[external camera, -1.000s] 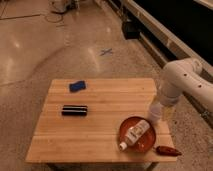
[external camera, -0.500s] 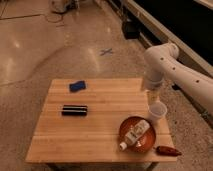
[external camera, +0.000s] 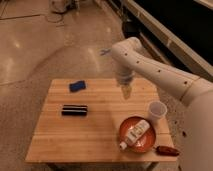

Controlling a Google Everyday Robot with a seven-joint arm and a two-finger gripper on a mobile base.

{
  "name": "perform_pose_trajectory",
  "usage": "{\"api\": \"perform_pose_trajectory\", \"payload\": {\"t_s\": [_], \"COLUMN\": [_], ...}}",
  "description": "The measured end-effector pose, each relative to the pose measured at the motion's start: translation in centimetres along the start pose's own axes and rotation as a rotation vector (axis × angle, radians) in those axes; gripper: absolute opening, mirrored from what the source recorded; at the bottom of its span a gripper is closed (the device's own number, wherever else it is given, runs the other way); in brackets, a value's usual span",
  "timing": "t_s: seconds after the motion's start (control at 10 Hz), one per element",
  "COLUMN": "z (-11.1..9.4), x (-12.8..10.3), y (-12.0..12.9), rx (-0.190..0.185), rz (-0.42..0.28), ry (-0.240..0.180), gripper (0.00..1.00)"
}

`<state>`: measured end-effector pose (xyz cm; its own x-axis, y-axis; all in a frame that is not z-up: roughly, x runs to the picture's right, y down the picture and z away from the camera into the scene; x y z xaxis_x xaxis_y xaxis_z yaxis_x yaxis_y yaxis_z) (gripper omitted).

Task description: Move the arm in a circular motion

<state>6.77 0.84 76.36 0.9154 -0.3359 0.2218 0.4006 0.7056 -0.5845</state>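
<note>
On the wooden table [external camera: 97, 135], towards its far left, lies a small blue pad [external camera: 77, 86], and just nearer me a black oblong block [external camera: 74, 110] lies flat, apart from the pad. Further right, over the back half of the tabletop, the gripper [external camera: 126, 90] hangs pointing straight down, its pale tip above the bare wood and touching nothing that I can see. Whether it is open or closed I cannot tell from here. The arm [external camera: 150, 67] that bears it is glossy and white. It rises from the gripper to a rounded elbow above the table's far edge, then slopes down to the right and out of sight. Beneath that slope a white cup [external camera: 157, 111] stands upright. Just in front of it an orange plate [external camera: 149, 145] holds a white bottle [external camera: 135, 134] lying on its side. A dark red thing [external camera: 166, 150] rests by the near right corner.
</note>
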Motion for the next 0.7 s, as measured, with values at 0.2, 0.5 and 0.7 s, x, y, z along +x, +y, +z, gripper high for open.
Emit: {"api": "perform_pose_trajectory", "payload": {"t_s": [0.2, 0.5, 0.7], "z": [-0.4, -1.2, -1.4], "x": [-5.2, -12.7, -16.1], "y": [-0.4, 2.2, 5.6], "rx": [0.001, 0.010, 0.006], "rz": [-0.092, -0.260, -0.365], "ry": [0.005, -0.021, -0.048], "gripper": [0.65, 0.65, 0.65]}}
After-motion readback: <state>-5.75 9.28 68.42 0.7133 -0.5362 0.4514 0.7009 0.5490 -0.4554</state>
